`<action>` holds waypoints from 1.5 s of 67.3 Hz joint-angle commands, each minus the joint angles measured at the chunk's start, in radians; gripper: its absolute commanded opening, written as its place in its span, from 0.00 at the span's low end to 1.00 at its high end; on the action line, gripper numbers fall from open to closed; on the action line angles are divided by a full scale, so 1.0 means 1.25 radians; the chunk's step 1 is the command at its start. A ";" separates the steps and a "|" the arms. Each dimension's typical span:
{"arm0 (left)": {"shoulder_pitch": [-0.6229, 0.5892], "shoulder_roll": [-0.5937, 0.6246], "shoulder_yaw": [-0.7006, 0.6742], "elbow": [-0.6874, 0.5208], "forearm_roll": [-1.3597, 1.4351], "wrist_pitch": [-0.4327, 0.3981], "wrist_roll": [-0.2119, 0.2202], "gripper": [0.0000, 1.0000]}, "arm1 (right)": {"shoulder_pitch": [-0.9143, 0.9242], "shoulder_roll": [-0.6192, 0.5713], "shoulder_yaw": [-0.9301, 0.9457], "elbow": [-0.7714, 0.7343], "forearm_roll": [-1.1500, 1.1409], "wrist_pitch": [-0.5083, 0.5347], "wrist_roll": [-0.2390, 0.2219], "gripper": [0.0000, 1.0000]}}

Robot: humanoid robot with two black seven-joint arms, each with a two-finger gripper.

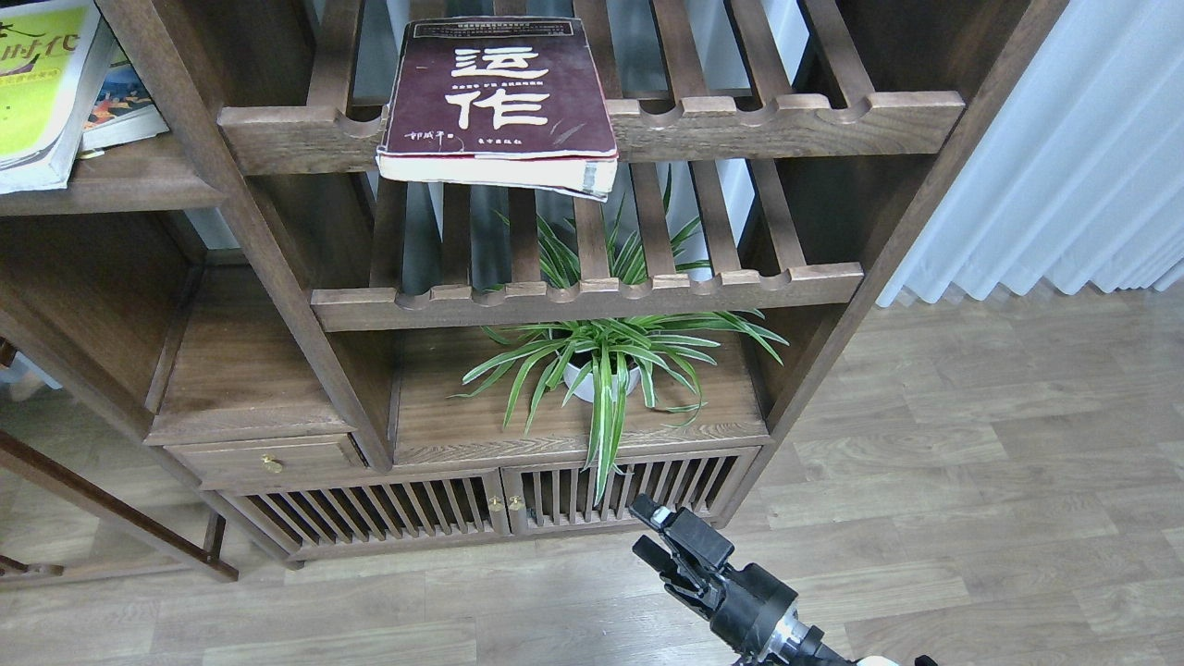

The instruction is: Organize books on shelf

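Note:
The thick maroon book [499, 92] with big white characters lies flat on the top slatted rack, its front edge hanging over the notched rail. The yellow-green book [37, 88] lies on the solid dark-brown shelf [129, 180] at the top left, cut off by the frame edge. The smaller colourful book [120, 106] lies partly under it. My right gripper [645, 529] is low at the bottom centre, over the floor in front of the cabinet doors, its two fingers apart and empty. My left gripper is out of view.
A second slatted rack [592, 296] sits below the top one. A potted spider plant [601, 365] stands on the board under it. Slatted cabinet doors [490, 504] and a small drawer [268, 461] are lower. White curtains [1064, 148] hang at right over a wooden floor [971, 481].

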 commanded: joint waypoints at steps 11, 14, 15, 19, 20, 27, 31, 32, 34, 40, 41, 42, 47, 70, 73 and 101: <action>0.034 -0.093 0.152 -0.001 -0.003 0.000 -0.173 1.00 | 0.016 0.000 0.003 0.012 0.000 0.000 0.000 0.99; 0.060 -0.115 0.152 0.000 -0.011 0.000 -0.200 1.00 | 0.022 0.000 0.008 0.016 0.000 0.000 0.000 0.99; 0.065 -0.119 0.152 0.000 -0.013 0.000 -0.203 1.00 | 0.023 0.000 0.009 0.017 0.000 0.000 0.000 0.99; 0.093 -0.147 0.151 0.001 -0.037 0.000 -0.217 1.00 | 0.032 0.000 0.017 0.027 0.000 0.000 0.000 0.99; 0.103 -0.158 0.152 0.001 -0.049 0.000 -0.217 1.00 | 0.036 0.000 0.018 0.031 0.000 0.000 0.000 0.99; 0.155 -0.212 0.150 0.004 -0.120 0.000 -0.217 1.00 | 0.050 0.000 0.019 0.050 0.000 0.000 0.000 0.99; 0.195 -0.255 0.143 0.010 -0.160 0.000 -0.217 1.00 | 0.058 0.000 0.019 0.067 -0.001 0.000 0.000 0.99; 0.201 -0.260 0.141 0.011 -0.165 0.000 -0.217 1.00 | 0.059 0.000 0.019 0.069 -0.001 0.000 0.000 0.99; 0.224 -0.279 0.134 0.013 -0.179 0.000 -0.217 1.00 | 0.064 0.000 0.018 0.074 -0.001 0.000 0.000 0.99; 0.285 -0.322 0.102 0.027 -0.200 0.000 -0.216 1.00 | 0.075 0.000 0.019 0.076 -0.001 0.000 0.000 0.99; 0.294 -0.328 0.095 0.032 -0.201 0.000 -0.216 0.99 | 0.077 0.000 0.019 0.076 -0.001 0.000 0.000 0.99; 0.321 -0.346 0.074 0.043 -0.201 0.000 -0.216 1.00 | 0.083 0.000 0.019 0.076 -0.001 0.000 0.000 0.99; 0.389 -0.395 0.010 0.075 -0.201 0.000 -0.214 0.99 | 0.096 0.000 0.019 0.076 -0.001 0.000 0.000 0.99; 0.696 -0.707 -0.358 0.269 -0.164 0.000 -0.206 0.99 | 0.159 0.000 0.036 0.169 -0.002 -0.015 0.000 0.99; 0.707 -0.727 -0.365 0.271 -0.164 0.000 -0.208 1.00 | 0.167 0.000 0.039 0.189 -0.004 -0.031 0.000 0.99; 0.713 -0.848 -0.469 0.397 -0.163 0.000 -0.208 1.00 | 0.335 0.000 0.078 0.301 -0.037 -0.251 0.010 0.98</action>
